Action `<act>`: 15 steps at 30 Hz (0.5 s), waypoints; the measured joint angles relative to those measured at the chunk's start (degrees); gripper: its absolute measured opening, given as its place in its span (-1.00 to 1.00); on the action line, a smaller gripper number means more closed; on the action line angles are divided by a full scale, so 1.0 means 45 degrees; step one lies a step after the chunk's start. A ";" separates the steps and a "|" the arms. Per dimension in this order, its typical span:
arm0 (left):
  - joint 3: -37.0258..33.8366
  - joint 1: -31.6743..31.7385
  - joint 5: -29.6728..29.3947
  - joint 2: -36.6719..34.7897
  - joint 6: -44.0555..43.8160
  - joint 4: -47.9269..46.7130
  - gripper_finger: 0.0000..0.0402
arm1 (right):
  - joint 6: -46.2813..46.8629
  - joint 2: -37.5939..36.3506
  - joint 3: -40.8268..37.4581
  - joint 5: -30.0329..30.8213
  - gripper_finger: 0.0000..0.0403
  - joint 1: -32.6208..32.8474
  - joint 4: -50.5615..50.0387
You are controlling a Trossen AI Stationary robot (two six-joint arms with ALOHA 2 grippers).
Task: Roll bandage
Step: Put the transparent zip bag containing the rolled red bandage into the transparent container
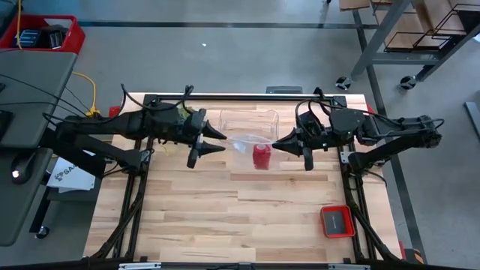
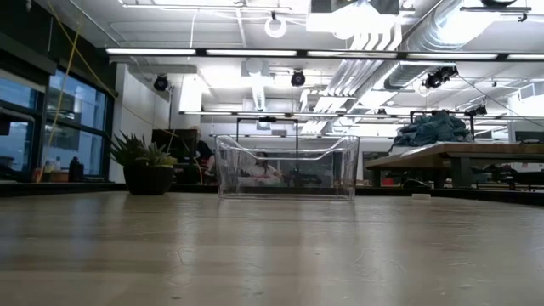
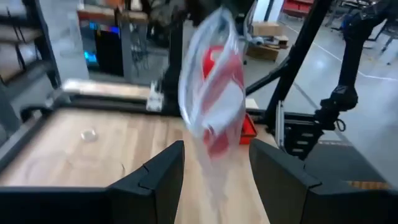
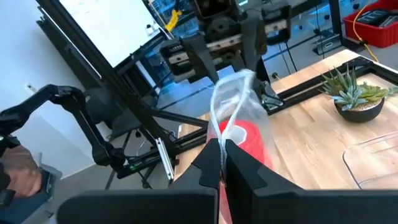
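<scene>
From above, my left gripper (image 1: 217, 140) and right gripper (image 1: 279, 144) face each other over the middle of the table (image 1: 225, 217). Between them hangs a clear bag (image 1: 247, 141), and the bandage (image 1: 261, 156), a stubby red roll, sits in it, nearer my right gripper. A clear box (image 1: 249, 119) stands just behind, and a small red tray (image 1: 337, 220) lies well apart at the near right corner.

Low down, neither gripper shows; only the box (image 2: 286, 167) and a potted plant (image 2: 146, 165) stand at the far edge.

Through my left wrist, my fingers (image 3: 163, 169) are part open with nothing between them; the bag (image 3: 212, 81) hangs just beyond them, the bandage (image 3: 219, 93) red inside it.

Through my right wrist, my right gripper (image 4: 222, 163) is pinched tight on the bag's (image 4: 239, 109) edge, the bandage (image 4: 244, 140) hanging inside just past the tips. The plant (image 4: 352, 94) is off to one side.
</scene>
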 joint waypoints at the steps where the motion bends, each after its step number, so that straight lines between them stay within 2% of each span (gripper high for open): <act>1: 0.0046 -0.0011 -0.0105 0.0001 0.0278 0.0089 -0.12 | -0.0006 0.0000 0.0000 0.0000 -1.00 0.0000 -0.0010; 5: 0.0061 0.0152 -0.0332 0.0285 0.0655 0.0472 -0.12 | -0.0007 0.0000 0.0000 0.0000 -1.00 0.0005 0.0032; 15: 0.0061 0.0182 -0.0220 0.0563 0.0036 0.1096 -0.12 | -0.0046 0.0000 0.0000 -0.0104 -1.00 0.0005 0.0112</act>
